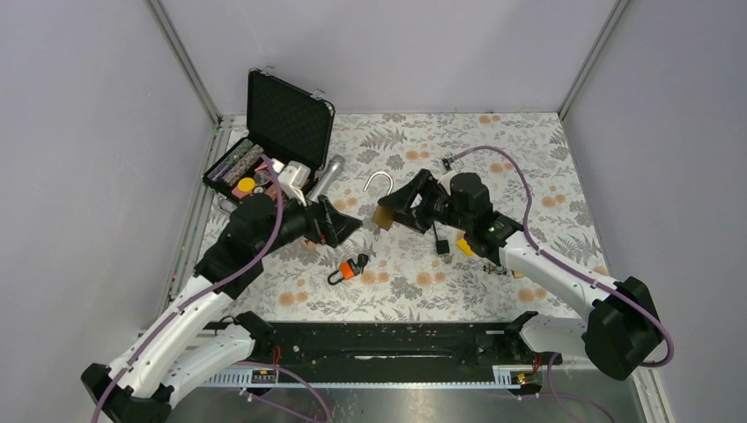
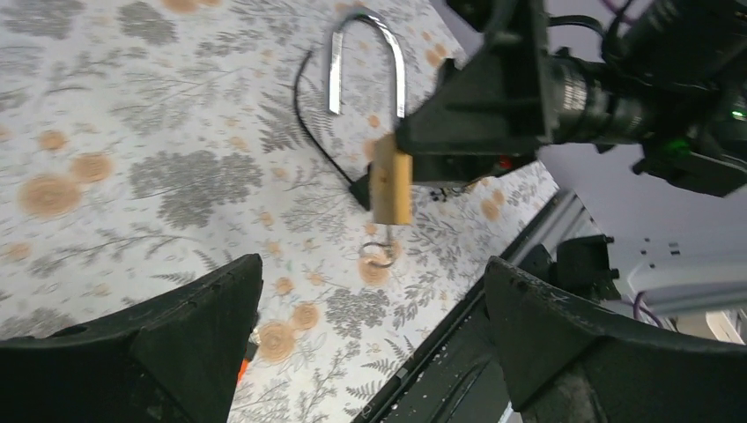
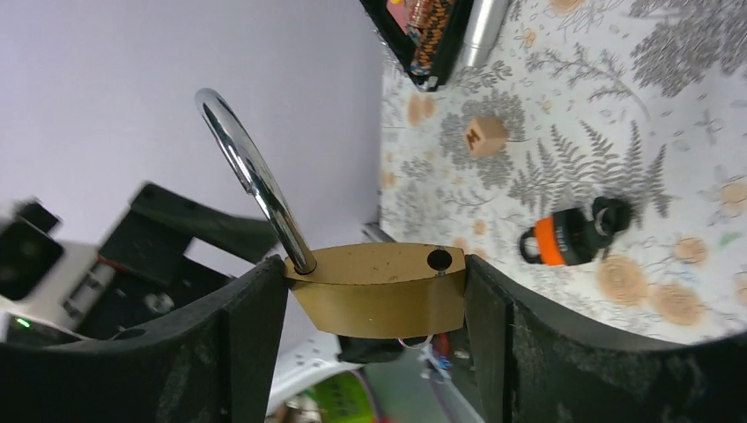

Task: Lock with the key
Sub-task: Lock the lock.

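Your right hand [image 3: 374, 304] is clenched on the brass padlock [image 3: 379, 291], held above the desk [image 1: 537, 167] with its open shackle [image 3: 264, 189] pointing up. Your left hand [image 2: 370, 295], released and empty, faces it from just beside. What looks like the key [image 2: 379, 253] hangs under the body.

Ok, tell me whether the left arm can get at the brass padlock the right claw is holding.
Probably yes. The left claw is open and faces the brass padlock with nothing between them. The right claw grips only its sides, leaving shackle and lower end exposed.
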`<state>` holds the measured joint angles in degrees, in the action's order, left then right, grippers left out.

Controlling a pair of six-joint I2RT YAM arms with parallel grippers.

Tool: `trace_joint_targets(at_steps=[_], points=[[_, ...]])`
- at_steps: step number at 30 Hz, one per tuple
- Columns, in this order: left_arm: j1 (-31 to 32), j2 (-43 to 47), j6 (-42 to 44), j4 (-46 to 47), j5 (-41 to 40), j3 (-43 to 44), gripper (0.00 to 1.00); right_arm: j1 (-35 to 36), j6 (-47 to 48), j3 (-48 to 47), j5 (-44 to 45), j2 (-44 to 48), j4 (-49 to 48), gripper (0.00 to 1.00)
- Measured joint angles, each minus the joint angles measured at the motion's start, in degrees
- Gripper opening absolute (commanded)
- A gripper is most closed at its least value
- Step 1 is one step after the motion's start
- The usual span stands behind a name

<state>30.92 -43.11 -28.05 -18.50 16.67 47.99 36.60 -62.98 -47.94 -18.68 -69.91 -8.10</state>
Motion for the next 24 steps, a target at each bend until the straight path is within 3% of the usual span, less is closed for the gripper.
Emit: trace_joint_targets(at_steps=[5, 10, 16, 21, 24], points=[[8.55, -3.21, -0.15, 9.99, -3.28, -3.89, 0.9, 0.13, -15.67, 6.08, 1.27, 0.0, -9.29, 0.52], [15.37, -8.72, 0.37, 17.92, -11.21, -4.33, 0.9, 0.15, -24.92, 7.8, 0.96, 0.0, -14.95, 0.52], [20.26, -13.68, -0.46, 28.11, -22.14, -6.88, 0.89, 0.15, -29.86, 7.82, 0.98, 0.7, -19.17, 0.52], [22.05, -14.05, -0.5, 35.98, -27.36, -10.62, 0.74, 0.15, -31.06, 7.85, 0.98, 3.45, -18.93, 0.52], [22.51, -14.03, -0.22, 39.82, -28.89, -11.1, 0.7, 0.15, -31.43, 7.85, 0.98, 4.96, -18.21, 0.53]])
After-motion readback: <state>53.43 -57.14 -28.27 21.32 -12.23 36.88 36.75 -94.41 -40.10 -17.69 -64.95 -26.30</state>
